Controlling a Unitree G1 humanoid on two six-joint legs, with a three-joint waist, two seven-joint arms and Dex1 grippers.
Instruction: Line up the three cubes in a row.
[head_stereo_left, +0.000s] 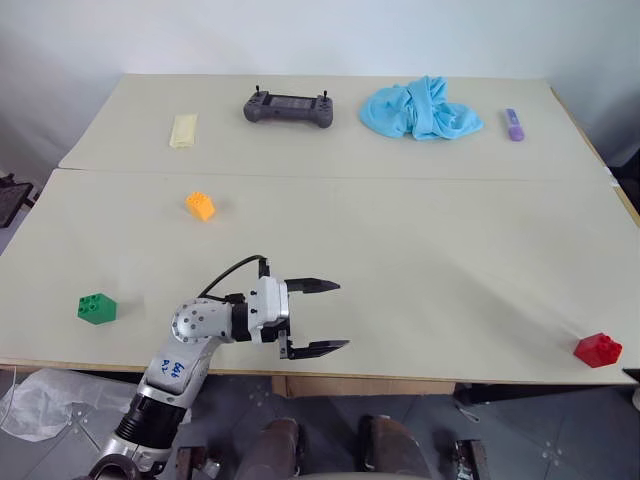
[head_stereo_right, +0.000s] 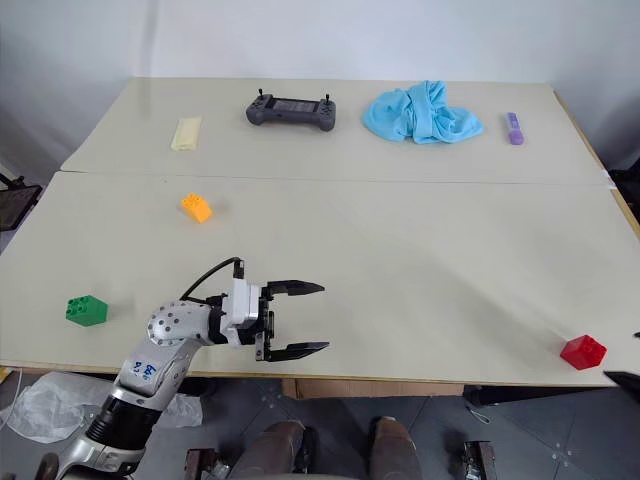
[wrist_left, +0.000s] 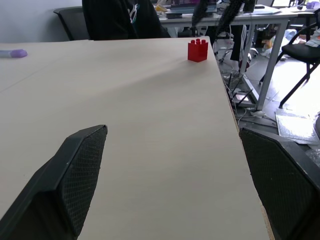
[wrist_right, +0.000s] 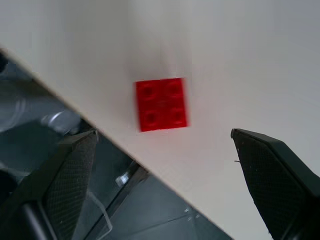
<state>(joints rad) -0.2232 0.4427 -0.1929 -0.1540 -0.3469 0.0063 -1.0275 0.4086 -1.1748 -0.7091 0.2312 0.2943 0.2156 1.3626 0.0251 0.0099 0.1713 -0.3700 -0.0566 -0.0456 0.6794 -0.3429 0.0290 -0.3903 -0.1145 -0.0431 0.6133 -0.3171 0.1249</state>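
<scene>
The right gripper is hanging above the red cube, fingers spread wide and gripping nothing. That cube is sitting studs-up at the near right edge of the table, not yet in a row with the others. The left gripper is hovering over the near edge, also wide open and empty, pointing right toward the red cube. The green cube is lying near left, the orange cube farther back; all three well apart. They are squarish, with no clear long axis.

3 cubes well apart on table: far-left, near-left, near-right edge.
</scene>
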